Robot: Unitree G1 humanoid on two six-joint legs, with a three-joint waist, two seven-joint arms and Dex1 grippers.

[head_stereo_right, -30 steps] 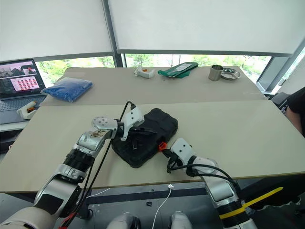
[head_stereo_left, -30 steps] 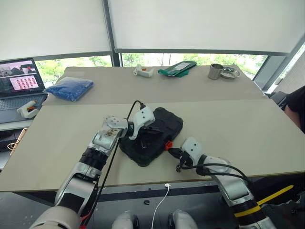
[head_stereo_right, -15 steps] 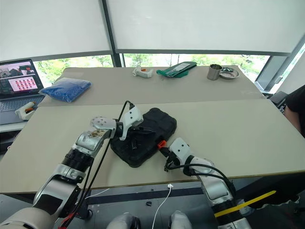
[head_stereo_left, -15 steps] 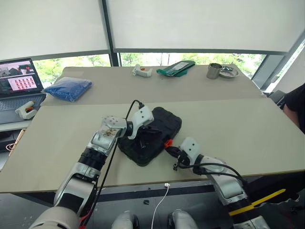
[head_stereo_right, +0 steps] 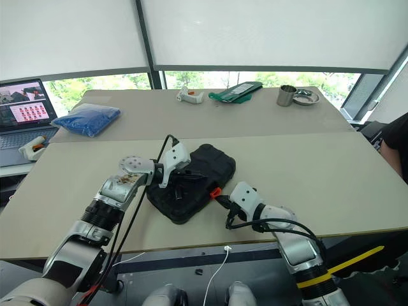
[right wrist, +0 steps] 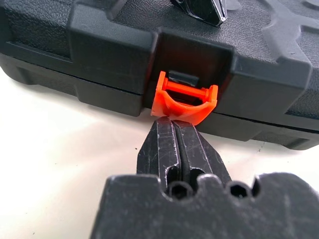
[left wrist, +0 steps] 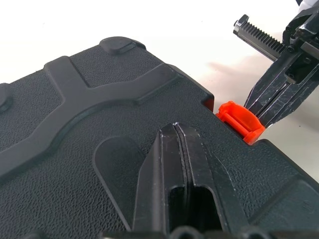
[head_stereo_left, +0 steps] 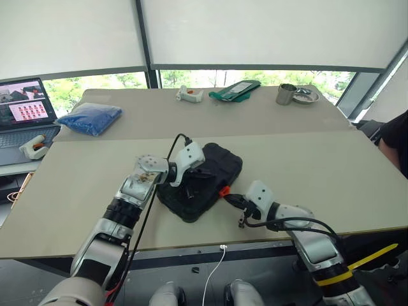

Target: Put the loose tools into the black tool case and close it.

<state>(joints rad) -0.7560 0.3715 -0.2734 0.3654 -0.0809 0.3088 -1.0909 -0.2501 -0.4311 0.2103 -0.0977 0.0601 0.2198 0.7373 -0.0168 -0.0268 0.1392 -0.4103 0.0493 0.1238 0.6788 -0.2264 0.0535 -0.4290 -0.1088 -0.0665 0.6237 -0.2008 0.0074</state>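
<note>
The black tool case lies shut on the near table, slanted, with its lid down. My left gripper is shut and its tips rest on the lid near the middle. My right gripper is shut too, and its tip touches the lower lip of the small orange latch on the case's front edge. That latch tilts outward from the case. From the left wrist view, the right gripper's fingers show beside the latch. The loose tools are hidden.
On the far table lie a blue bag, a white object, a green item and a metal cup. A laptop stands at the far left. A person's arm shows at the right edge.
</note>
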